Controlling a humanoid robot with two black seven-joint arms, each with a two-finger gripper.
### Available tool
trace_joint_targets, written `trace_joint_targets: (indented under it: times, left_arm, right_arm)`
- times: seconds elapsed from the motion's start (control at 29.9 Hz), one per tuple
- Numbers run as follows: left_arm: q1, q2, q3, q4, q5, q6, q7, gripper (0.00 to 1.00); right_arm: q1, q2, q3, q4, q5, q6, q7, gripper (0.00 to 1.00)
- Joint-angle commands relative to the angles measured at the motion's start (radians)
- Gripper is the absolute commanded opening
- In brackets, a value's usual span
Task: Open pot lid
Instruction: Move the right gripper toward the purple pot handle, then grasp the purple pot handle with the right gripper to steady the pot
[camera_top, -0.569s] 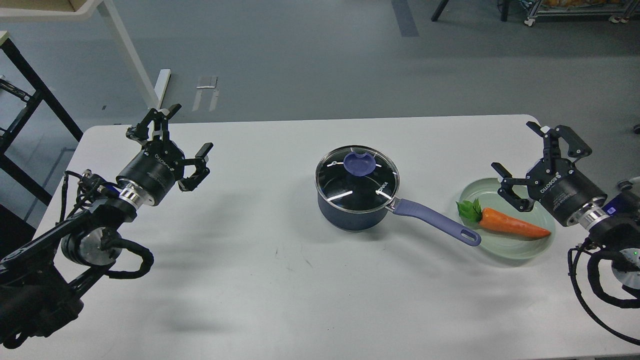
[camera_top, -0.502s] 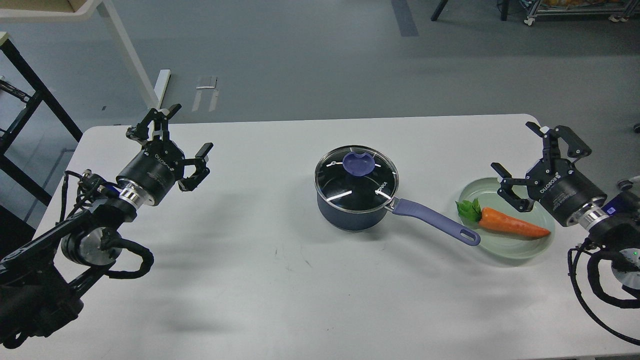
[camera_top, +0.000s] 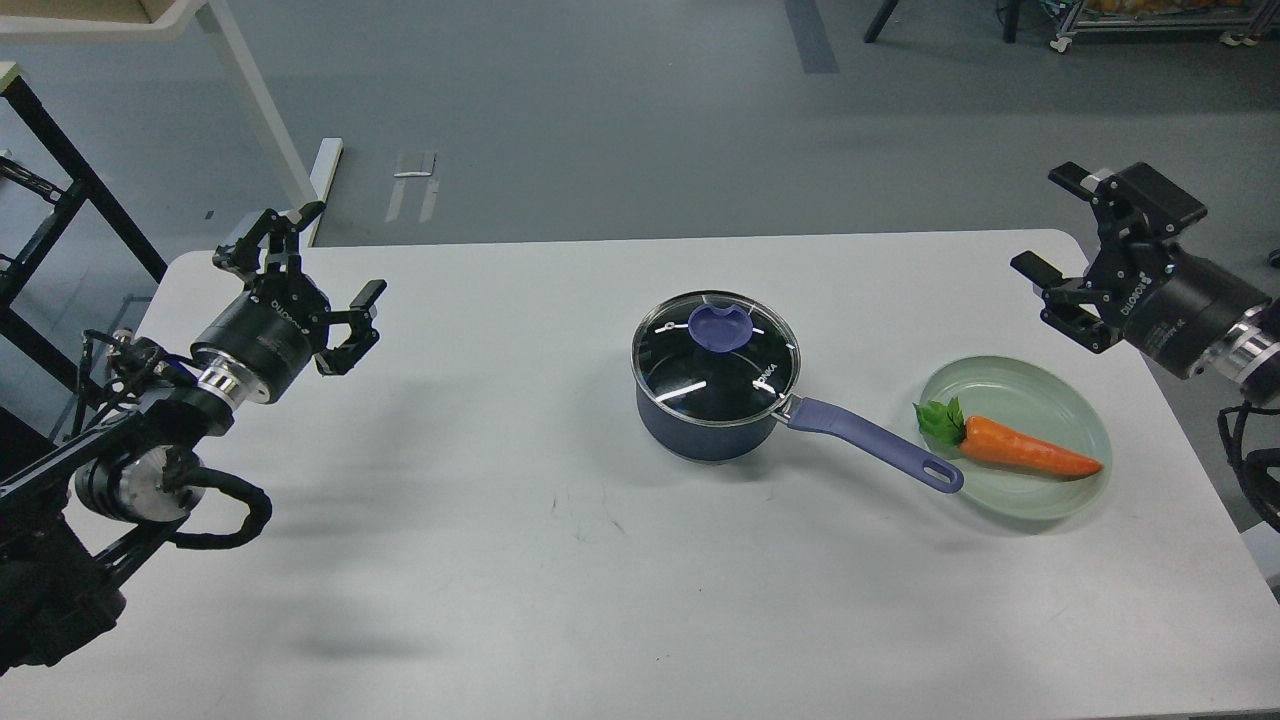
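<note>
A dark blue pot (camera_top: 712, 425) is seen in the middle of the white table (camera_top: 500, 560). Its glass lid (camera_top: 714, 360) is shut on top, with a purple knob (camera_top: 719, 326) in the middle. The pot's purple handle (camera_top: 872, 443) points to the lower right, toward a green plate (camera_top: 1040, 400) with a toy carrot (camera_top: 1020, 450) on it. The left hand (camera_top: 305, 262) is held at the left of the frame, fingers spread apart, nothing held. The right hand (camera_top: 1062, 225) is held at the upper right, fingers also apart. Both are well away from the pot.
</note>
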Motion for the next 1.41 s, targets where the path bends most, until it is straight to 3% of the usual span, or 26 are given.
trace_joint_targets:
  times: [0.0, 0.17, 0.4, 0.64, 1.14, 1.2, 1.37]
  left_arm:
    - [-0.003, 0.014, 0.0, -0.001, 0.027, -0.003, -0.001, 0.99]
    - [-0.006, 0.019, 0.0, -0.013, 0.037, 0.0, -0.027, 0.99]
    - [-0.029, 0.019, 0.0, -0.027, 0.037, 0.006, -0.029, 0.99]
    - [-0.031, 0.019, 0.002, -0.067, 0.038, 0.021, -0.029, 0.99]
    - [-0.031, 0.022, 0.003, -0.107, 0.04, 0.049, -0.028, 0.99]
    - [-0.029, 0.024, 0.003, -0.113, 0.041, 0.049, -0.028, 0.99]
    - [-0.029, 0.022, 0.003, -0.113, 0.067, 0.049, -0.028, 0.99]
  right_arm:
    - [0.055, -0.069, -0.01, 0.109, -0.306, -0.069, 0.0, 1.0]
    - [0.165, -0.081, -0.112, 0.149, -0.795, -0.08, 0.0, 1.0]
    - [0.355, -0.028, -0.437, 0.138, -1.11, -0.201, 0.0, 0.99]
    - [0.454, 0.049, -0.615, 0.107, -1.216, -0.232, 0.0, 0.99]
    - [0.461, 0.196, -0.718, -0.011, -1.281, -0.266, 0.0, 0.92]
    - [0.461, 0.198, -0.72, -0.011, -1.282, -0.278, 0.0, 0.89]
    - [0.475, 0.204, -0.748, -0.019, -1.282, -0.28, 0.0, 0.66]
